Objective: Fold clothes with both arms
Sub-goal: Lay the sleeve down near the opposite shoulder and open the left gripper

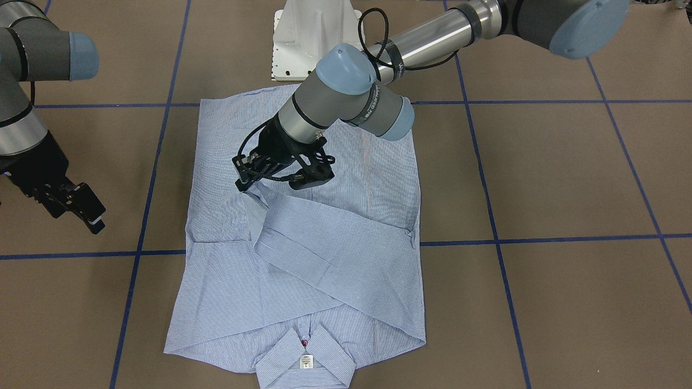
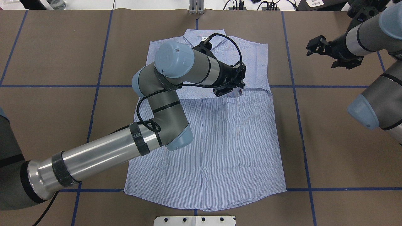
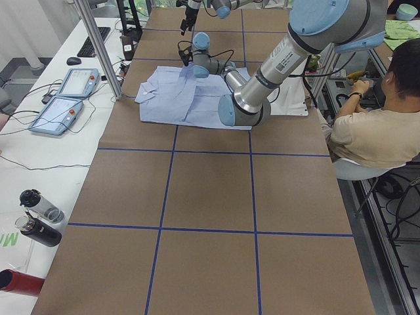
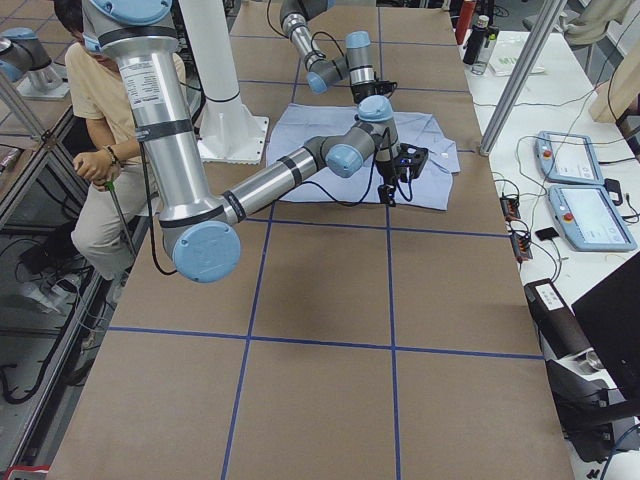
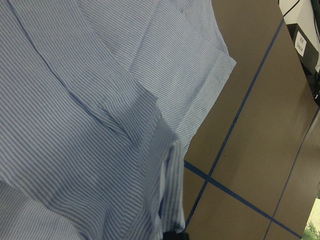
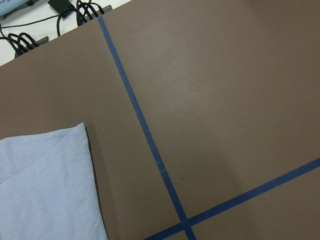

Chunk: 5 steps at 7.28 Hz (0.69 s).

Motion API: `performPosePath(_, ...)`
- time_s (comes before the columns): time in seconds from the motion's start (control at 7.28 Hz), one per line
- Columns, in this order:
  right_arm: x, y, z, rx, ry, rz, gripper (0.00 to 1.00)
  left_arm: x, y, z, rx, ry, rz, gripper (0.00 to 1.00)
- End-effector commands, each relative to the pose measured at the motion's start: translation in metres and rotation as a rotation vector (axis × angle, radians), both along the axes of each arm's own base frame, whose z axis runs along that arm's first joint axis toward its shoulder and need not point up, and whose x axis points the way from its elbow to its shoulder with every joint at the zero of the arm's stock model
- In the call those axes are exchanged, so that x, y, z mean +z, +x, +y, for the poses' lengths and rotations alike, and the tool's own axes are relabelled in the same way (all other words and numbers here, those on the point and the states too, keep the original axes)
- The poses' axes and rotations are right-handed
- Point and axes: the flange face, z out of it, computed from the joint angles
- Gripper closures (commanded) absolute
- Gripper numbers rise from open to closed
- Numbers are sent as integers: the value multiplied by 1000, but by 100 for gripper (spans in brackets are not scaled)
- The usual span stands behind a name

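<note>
Over shirt (image 1: 373,183) centre, left gripper (image 1: 244,185) was clamped on 1 sleeve cuff (image 1: 255,199) — right gripper (image 1: 91,212) sat off-cloth, jaws apart; sleeves roughly in, body folds probably left.

Out from the white pedestal base (image 1: 308,38), the left arm (image 1: 346,102) and right arm (image 1: 32,54) are grey with silver tubes, light blue joint caps, black bands and, on the left, a looping black cable (image 1: 387,24).

Brown table (image 1: 567,178) gridded with blue tape (image 1: 540,239); white side bench (image 3: 33,154) with pendants (image 3: 77,83) and bottles (image 3: 41,207); a person (image 3: 371,134) sits nearby.
</note>
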Motion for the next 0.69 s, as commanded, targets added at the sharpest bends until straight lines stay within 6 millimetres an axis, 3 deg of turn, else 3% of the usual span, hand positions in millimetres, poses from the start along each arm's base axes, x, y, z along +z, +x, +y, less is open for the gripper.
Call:
performPosePath(0.0, 2, -1, 0, -1, -3, 3, 0, -4, 13, 5, -21, 5, -1, 100)
performPosePath(0.27, 3, -1, 0, -1, -5, 3, 0, -15, 22, 13, -39, 10, 11, 86)
performPosePath(0.41, 3, 1, 0, 1, -5, 3, 0, -18, 27, 12, -39, 11, 5, 30)
performPosePath(0.55, 3, -1, 1, -2, -5, 3, 0, -19, 29, 11, -39, 10, 3, 7)
